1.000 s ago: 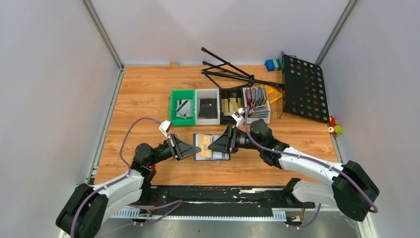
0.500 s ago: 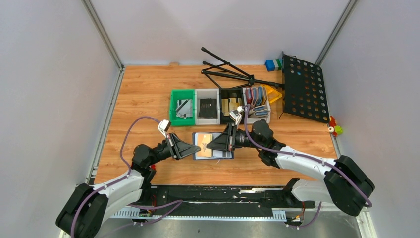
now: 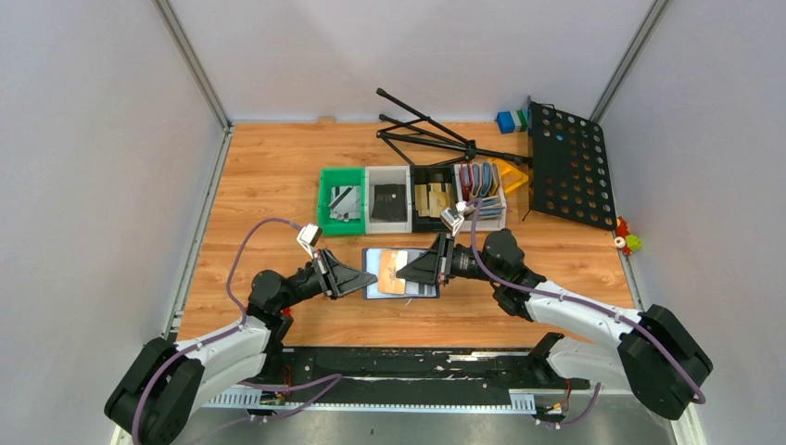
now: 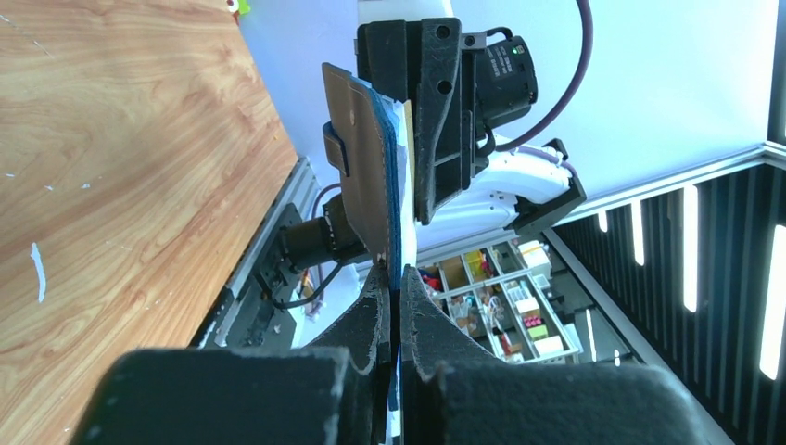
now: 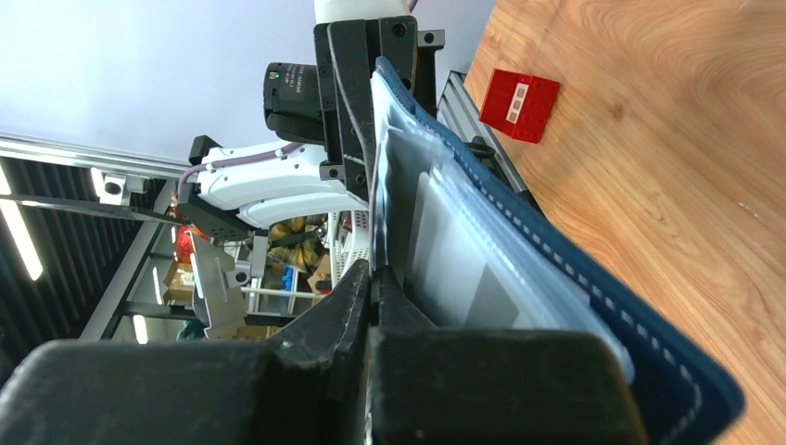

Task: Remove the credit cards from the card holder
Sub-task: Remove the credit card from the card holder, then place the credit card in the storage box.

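The card holder (image 3: pixel 375 261) has moved a bit right, held up open.
The left end effector (image 3: pixel 370 278) pinches its left edge; the right end effector (image 3: pixel 399 273) pinches a thin pale layer by the tan card (image 3: pixel 389 264). Pull slowly, left holding tight. Wooden surface (image 3: pixel 269 185), bins (image 3: pixel 389 176) behind, grey walls (image 3: pixel 111 139).

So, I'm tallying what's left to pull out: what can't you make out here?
Card count in the navy-blue bifold card holder: top view too small, and the right end effector covers part.
Whether that end effector pinches a card or a pocket layer: right wrist view, the closed grip hides it.
Holder's inside: left wrist view, edge-on beyond the left end effector.
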Robot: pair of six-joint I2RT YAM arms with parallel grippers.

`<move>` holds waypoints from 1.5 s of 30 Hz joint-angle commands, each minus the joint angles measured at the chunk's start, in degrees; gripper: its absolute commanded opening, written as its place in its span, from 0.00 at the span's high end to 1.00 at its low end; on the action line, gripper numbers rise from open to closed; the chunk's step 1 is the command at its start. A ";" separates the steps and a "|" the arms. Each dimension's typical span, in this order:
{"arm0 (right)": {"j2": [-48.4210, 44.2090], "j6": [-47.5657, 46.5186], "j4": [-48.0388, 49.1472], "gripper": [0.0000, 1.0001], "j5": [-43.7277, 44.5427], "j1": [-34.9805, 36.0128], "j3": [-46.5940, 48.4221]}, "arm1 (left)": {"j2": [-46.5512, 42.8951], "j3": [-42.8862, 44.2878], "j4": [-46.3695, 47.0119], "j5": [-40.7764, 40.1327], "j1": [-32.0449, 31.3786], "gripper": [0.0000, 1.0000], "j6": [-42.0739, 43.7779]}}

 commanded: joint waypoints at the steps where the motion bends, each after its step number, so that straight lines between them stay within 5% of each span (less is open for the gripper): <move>1: -4.00 0.13 1.58 1.00 -1.54 -1.31 -0.82 | 0.71 -3.63 1.71 -1.63 0.45 1.00 1.23; 8: -7.34 -3.03 -6.34 1.00 -3.68 -6.38 -0.67 | 0.35 -2.96 -1.90 -1.28 0.45 1.00 3.52; 16: -14.12 -20.57 -36.21 1.00 4.10 -14.94 7.43 | -6.41 2.07 -33.89 -4.51 0.54 1.00 19.22; 22: -4.62 -35.51 -51.81 1.00 13.11 -17.05 19.67 | -9.08 7.80 -55.77 -9.27 0.54 1.00 32.51; 31: 14.47 -46.13 -58.95 1.00 24.29 -17.47 37.31 | -6.41 9.31 -59.97 -10.79 0.54 1.00 37.64; 45: 40.76 -53.95 -66.18 1.00 25.24 -19.24 60.14 | -4.65 10.93 -61.90 -10.02 0.54 1.00 39.95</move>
